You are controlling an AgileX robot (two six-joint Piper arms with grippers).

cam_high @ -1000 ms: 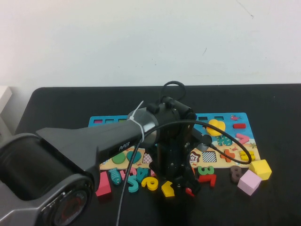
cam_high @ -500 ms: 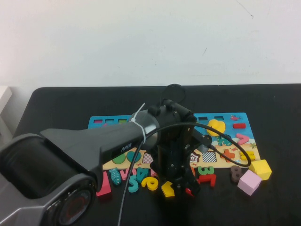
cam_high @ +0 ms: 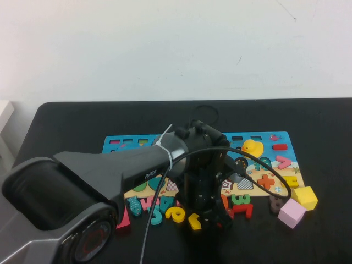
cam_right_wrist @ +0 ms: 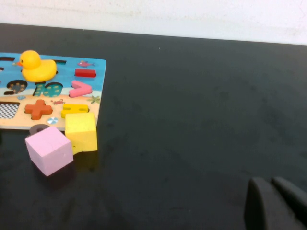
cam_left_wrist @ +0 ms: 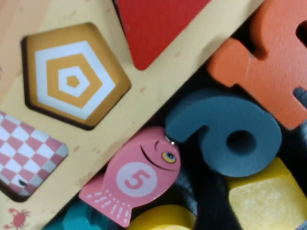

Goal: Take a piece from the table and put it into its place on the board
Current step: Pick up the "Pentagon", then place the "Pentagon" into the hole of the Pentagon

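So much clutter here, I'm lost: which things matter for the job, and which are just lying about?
Job: yellow pentagon piece, on the table; board; left gripper, low beside the piece.
Lying about: duck, pink cube, yellow cube, pink fish; right gripper, parked away to the right.

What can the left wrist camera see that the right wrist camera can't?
Only the left wrist: the pentagon hole, a pink fish marked 5 and a teal number, close under the left gripper. Only the right wrist: the yellow duck, pink cube, yellow cube, and the shut right gripper over bare table. Both: the board.
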